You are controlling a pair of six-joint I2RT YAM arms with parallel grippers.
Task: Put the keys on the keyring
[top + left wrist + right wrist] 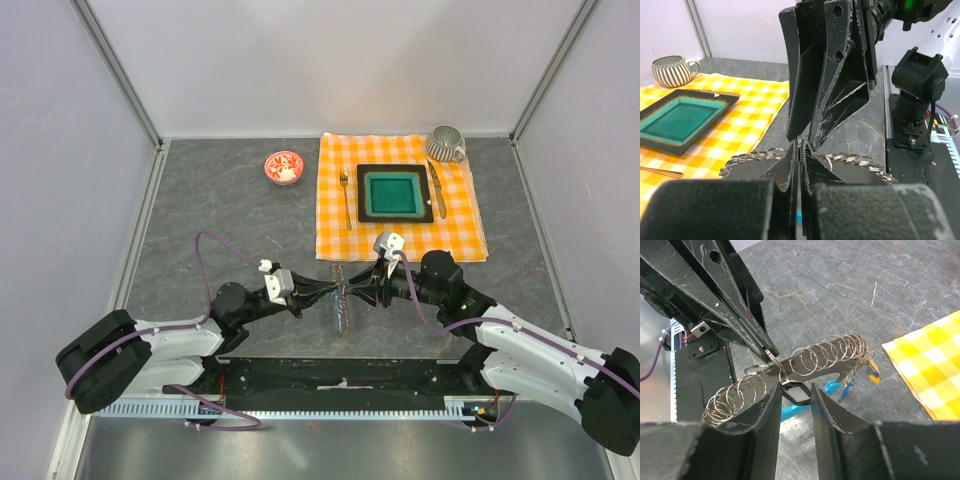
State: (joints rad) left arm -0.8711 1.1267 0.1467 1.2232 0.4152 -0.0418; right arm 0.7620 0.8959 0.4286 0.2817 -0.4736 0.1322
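Note:
The keyring (343, 308) is a dark bar strung with a row of metal split rings, held above the grey table between my grippers. It also shows in the right wrist view (815, 360) and the left wrist view (747, 157). A cyan-blue piece (832, 386) lies under it. A yellow-tagged key (873, 374) and a blue-tagged key (847, 388) hang at its far end. My left gripper (800, 144) is shut on a small split ring (758, 369). My right gripper (795, 386) is closing on a black key tag (798, 395) hanging from that ring. No red tag shows.
An orange checked cloth (462, 236) behind the grippers carries a teal plate (394, 193), a fork (346, 196) and a knife (437, 190). A striped mug (446, 145) stands at its back corner. A red-and-white bowl (283, 166) sits back left.

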